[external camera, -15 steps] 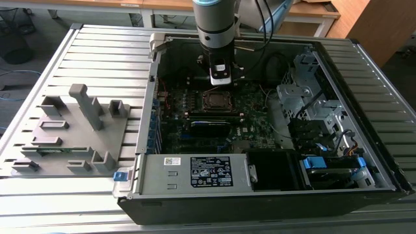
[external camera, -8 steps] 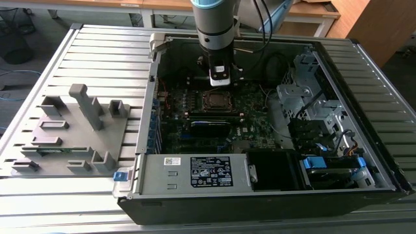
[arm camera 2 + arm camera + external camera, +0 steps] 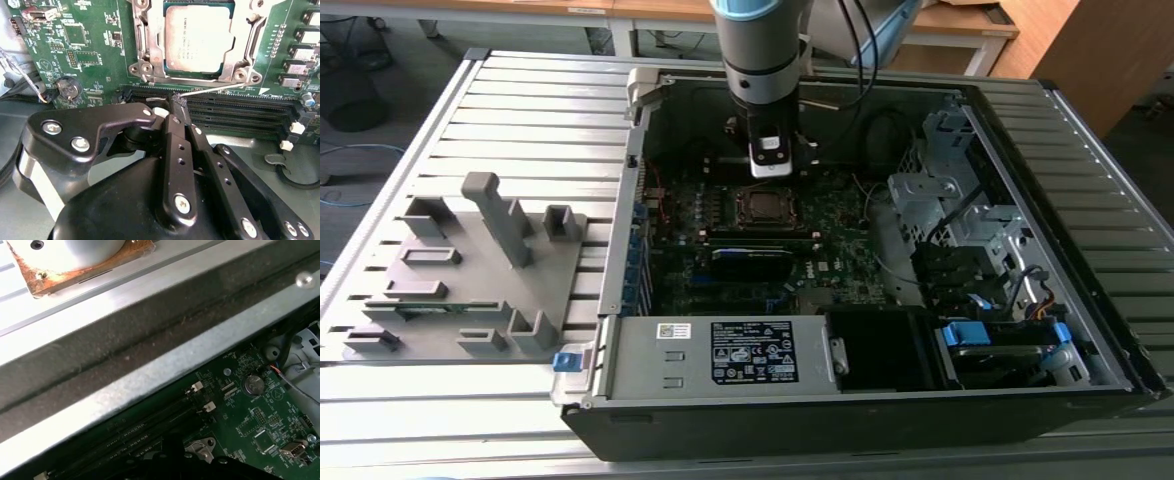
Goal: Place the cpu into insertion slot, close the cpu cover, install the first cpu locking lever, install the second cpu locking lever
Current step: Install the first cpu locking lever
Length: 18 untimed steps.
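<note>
A single robot arm works inside an open computer case, its gripper lowered over the green motherboard with both fingers pressed together on the tip of a thin silvery locking lever. Just beyond the fingertips, the cpu already sits in the insertion slot with the cpu cover folded down around it, so the work appears to have reached the lever stage. Seating this wire seems to call for a steady sideways press under its retaining hook. The long black memory slots run directly beneath the gripper.
</note>
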### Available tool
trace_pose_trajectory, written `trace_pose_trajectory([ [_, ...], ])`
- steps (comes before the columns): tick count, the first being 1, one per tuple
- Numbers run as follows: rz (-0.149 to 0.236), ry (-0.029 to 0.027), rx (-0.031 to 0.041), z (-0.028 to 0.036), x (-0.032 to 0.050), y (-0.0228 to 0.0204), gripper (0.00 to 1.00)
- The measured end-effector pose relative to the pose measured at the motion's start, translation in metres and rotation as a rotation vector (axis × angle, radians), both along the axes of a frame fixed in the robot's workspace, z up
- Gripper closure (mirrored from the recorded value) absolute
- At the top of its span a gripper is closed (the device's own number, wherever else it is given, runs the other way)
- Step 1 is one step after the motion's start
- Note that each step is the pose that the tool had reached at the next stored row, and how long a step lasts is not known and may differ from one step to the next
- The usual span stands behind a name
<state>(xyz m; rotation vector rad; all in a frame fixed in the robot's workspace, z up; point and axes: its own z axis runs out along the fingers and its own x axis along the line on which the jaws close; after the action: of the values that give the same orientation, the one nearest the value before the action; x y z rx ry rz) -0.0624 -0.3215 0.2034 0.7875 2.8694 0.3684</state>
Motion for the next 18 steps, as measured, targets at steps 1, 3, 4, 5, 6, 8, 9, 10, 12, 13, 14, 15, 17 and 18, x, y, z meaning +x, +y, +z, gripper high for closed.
trace_pose_trajectory([
  [1,-0.001,0.0000,0.0000,-0.0013,0.0000,-0.0002,0.90],
  [3,-0.002,0.0001,-0.0001,-0.0032,0.0002,-0.0004,0.90],
  [4,-0.002,0.0001,0.0000,-0.0037,0.0004,-0.0004,0.90],
  [5,-0.003,0.0001,-0.0001,-0.0041,0.0007,-0.0004,0.90],
  [6,-0.003,0.0001,-0.0002,-0.0044,0.0012,-0.0004,0.90],
  [8,-0.003,0.0002,-0.0002,-0.0050,0.0021,-0.0004,0.90],
  [9,-0.004,0.0002,-0.0002,-0.0051,0.0024,-0.0004,0.90],
  [10,-0.004,0.0002,-0.0003,-0.0051,0.0024,-0.0005,0.90],
  [12,-0.004,0.0001,-0.0003,-0.0052,0.0024,-0.0004,0.90],
  [13,-0.004,0.0001,-0.0002,-0.0052,0.0025,-0.0004,0.90],
  [14,-0.004,0.0000,-0.0001,-0.0054,0.0026,-0.0005,0.90],
  [15,-0.003,-0.0001,0.0000,-0.0055,0.0028,-0.0007,0.90],
  [17,-0.004,0.0000,-0.0003,-0.0058,0.0032,-0.0014,0.90],
  [18,-0.004,0.0000,-0.0006,-0.0060,0.0034,-0.0017,0.90],
])
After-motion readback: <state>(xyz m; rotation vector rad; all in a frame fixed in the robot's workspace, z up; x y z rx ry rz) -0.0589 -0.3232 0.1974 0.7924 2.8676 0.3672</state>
